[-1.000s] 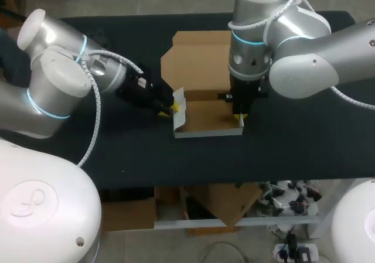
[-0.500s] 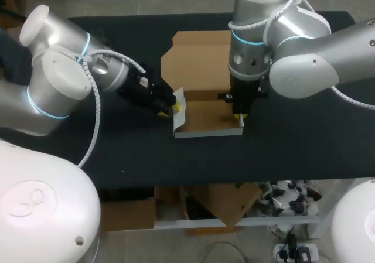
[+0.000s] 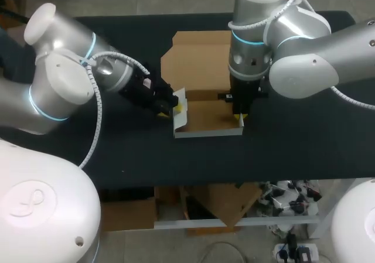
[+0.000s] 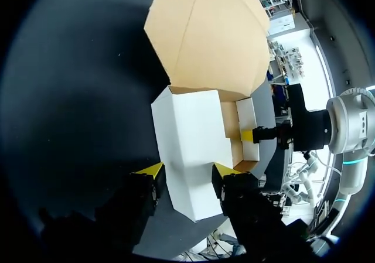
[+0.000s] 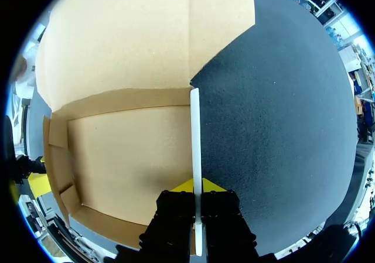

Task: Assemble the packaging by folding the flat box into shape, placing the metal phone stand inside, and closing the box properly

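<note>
Subject: cardboard box (image 3: 205, 115), white outside and brown inside, at mid-counter (image 3: 293, 140).
Box condition: partly formed. A shallow tray is seen with its near wall (image 3: 208, 133) raised. The lid panel (image 3: 196, 64) lies flat on the far side, joined to the tray.
Left wall (image 4: 188, 140): raised but tilted, not squared up with the tray.
Right wall (image 5: 195, 140): upright, seen edge-on as a thin white strip.
Left gripper (image 3: 170, 109): placed just left of the box, at the left wall. Its fingers (image 4: 149, 170) are spread wide, with the white face of that wall lying between them. No pinch from two sides is evident, so nothing is judged to be held.
Right gripper (image 3: 238, 118): lowered from above onto the tray's right side. Its fingers (image 5: 214, 185) are drawn almost together, one on each face of the right wall, which is clamped between them.
Metal phone stand: not seen in any view. Its position cannot be stated.
Done: tray floor laid out, near and right walls stood up.
Outstanding: left wall to be squared and locked, stand to be found and placed inside, lid to be folded over and tucked.
Progress: judged early, within the folding step.
</note>
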Controlling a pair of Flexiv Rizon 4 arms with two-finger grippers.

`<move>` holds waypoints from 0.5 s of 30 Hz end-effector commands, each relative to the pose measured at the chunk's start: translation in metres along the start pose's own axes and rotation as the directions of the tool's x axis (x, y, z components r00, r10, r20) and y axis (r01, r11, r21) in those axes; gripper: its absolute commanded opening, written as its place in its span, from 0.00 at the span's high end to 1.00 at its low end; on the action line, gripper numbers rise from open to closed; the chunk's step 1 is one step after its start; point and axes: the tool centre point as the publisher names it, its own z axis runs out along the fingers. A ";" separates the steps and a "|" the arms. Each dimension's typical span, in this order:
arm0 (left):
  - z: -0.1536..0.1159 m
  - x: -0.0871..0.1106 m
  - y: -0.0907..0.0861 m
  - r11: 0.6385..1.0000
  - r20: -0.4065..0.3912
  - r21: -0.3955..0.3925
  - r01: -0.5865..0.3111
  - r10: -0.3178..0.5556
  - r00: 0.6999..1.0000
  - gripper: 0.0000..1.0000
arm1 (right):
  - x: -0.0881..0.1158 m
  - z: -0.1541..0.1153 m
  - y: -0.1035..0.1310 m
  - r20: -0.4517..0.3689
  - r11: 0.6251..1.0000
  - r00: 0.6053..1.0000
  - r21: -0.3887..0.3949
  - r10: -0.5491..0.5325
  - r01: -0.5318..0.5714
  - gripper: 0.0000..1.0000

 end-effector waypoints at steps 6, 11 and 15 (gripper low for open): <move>0.005 0.005 -0.001 1.000 0.074 0.012 0.008 -0.009 0.997 0.50 | 0.001 0.000 0.000 0.003 1.000 1.000 0.002 0.000 0.000 1.00; 0.006 0.004 -0.002 1.000 0.097 0.014 0.012 -0.013 0.995 0.51 | 0.001 0.000 0.000 0.003 1.000 1.000 0.002 0.000 0.000 1.00; 0.007 0.004 -0.003 1.000 0.121 0.014 0.015 -0.017 0.992 0.51 | 0.001 0.000 0.000 0.003 1.000 1.000 0.002 0.000 0.000 1.00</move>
